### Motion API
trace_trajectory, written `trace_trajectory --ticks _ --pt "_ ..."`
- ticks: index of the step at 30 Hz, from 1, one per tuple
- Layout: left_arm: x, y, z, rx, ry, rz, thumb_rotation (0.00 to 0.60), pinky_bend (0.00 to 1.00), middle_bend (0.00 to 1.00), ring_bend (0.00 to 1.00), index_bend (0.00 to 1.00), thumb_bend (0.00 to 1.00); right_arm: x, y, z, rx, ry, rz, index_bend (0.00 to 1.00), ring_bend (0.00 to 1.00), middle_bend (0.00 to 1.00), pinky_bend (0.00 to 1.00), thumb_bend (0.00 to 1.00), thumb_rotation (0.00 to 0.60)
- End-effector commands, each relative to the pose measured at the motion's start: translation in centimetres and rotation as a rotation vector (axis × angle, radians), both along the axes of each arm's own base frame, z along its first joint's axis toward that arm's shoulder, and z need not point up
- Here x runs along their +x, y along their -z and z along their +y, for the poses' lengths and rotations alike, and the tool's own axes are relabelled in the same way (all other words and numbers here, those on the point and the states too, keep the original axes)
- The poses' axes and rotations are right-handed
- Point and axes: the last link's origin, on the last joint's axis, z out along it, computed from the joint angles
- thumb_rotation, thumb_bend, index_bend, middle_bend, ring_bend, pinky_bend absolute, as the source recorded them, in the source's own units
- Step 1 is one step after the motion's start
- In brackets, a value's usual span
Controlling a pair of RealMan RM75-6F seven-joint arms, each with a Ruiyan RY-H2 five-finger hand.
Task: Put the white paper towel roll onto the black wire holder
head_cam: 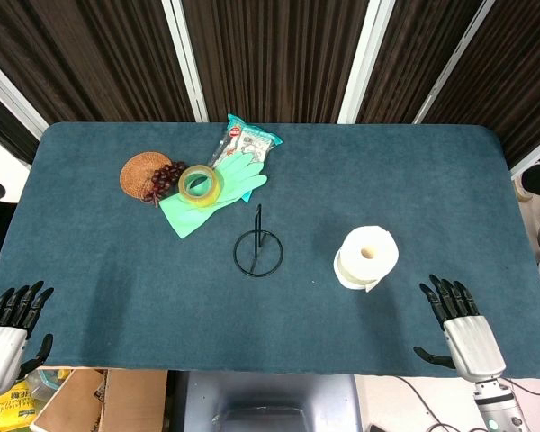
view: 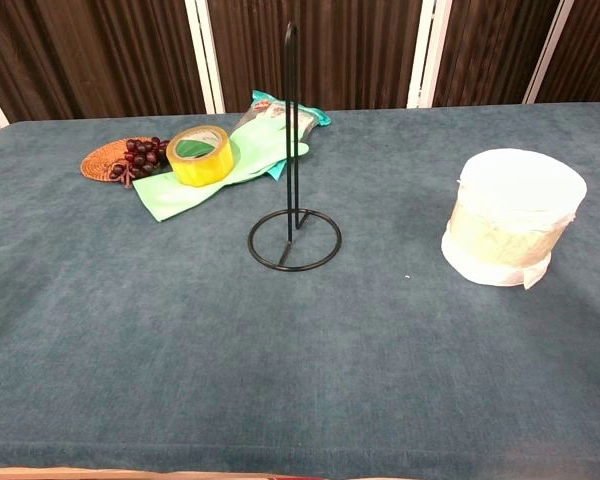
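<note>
Nothing of the task is under way: the white paper towel roll point(head_cam: 366, 257) stands on end on the teal cloth-covered table point(head_cam: 414, 162), its hollow core facing up, untouched and well apart from both hands. A loose flap of paper hangs at its lower front edge. To its left, near but not touching, stands the black wire holder point(head_cam: 258, 248), a round ring base with a slim upright loop rising from it; the chest view shows that post point(view: 291, 130) standing straight and bare.

The right hand point(head_cam: 457, 328) hovers above the near right edge of the table, fingers spread and pointing away from the robot, holding nothing. The left hand point(head_cam: 9, 331) hovers above the near left edge in the same way, fingers apart and empty. Neither shows in the chest view.

I judge the step in hand to be the first reach. The right hand is the closer one, so it would likely go forward and inward to the roll and wrap round its side. After that the roll would have to be lifted above the top of the post, its core lined up over the wire, then lowered. The soft paper may dent under a firm squeeze, and the light holder could tip if the roll knocks the post sideways.

At the far left lie a yellow tape roll point(head_cam: 200, 184), a green rubber glove point(head_cam: 223, 194), dark grapes point(head_cam: 166, 178), a woven coaster point(head_cam: 140, 171) and a snack packet point(head_cam: 247, 140), clear of the path.
</note>
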Motion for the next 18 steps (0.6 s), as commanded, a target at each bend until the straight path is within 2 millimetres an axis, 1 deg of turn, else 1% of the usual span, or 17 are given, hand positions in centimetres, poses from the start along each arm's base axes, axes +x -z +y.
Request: trace_trajectory --ticks 1,4,6,10,12,15,18 --pt "0.0 0.0 0.1 -0.001 0.001 -0.002 0.600 0.05 0.00 0.00 0.00 0.50 0.0 0.2 -0.1 0.009 -0.004 -0.005 0.00 0.00 0.00 0.00 0.10 0.600" --pt "0.0 0.1 0.3 -0.007 -0.001 -0.006 0.600 0.05 0.00 0.00 0.00 0.50 0.0 0.8 -0.7 0.046 -0.010 -0.011 0.00 0.00 0.00 0.00 0.10 0.600" --pt "0.1 0.1 0.2 -0.010 0.000 -0.008 0.600 0.05 0.00 0.00 0.00 0.50 0.2 1.4 -1.7 0.066 -0.021 -0.035 0.00 0.00 0.00 0.00 0.10 0.600" --pt "0.2 -0.1 0.0 -0.008 0.003 -0.013 0.600 0.05 0.00 0.00 0.00 0.50 1.6 2.3 -4.8 0.092 -0.063 -0.059 0.00 0.00 0.00 0.00 0.10 0.600" --pt "0.1 -0.1 -0.3 -0.007 0.000 -0.013 0.600 0.05 0.00 0.00 0.00 0.50 2.9 2.8 -6.5 0.112 -0.089 -0.073 0.00 0.00 0.00 0.00 0.10 0.600" --pt "0.1 -0.3 -0.6 -0.001 -0.002 -0.014 0.600 0.05 0.00 0.00 0.00 0.50 4.5 3.1 -8.8 0.129 -0.106 -0.068 0.00 0.00 0.00 0.00 0.10 0.600" --pt "0.0 -0.5 -0.9 0.006 -0.008 -0.016 0.600 0.05 0.00 0.00 0.00 0.50 5.6 3.4 -10.9 0.131 -0.096 -0.051 0.00 0.00 0.00 0.00 0.10 0.600"
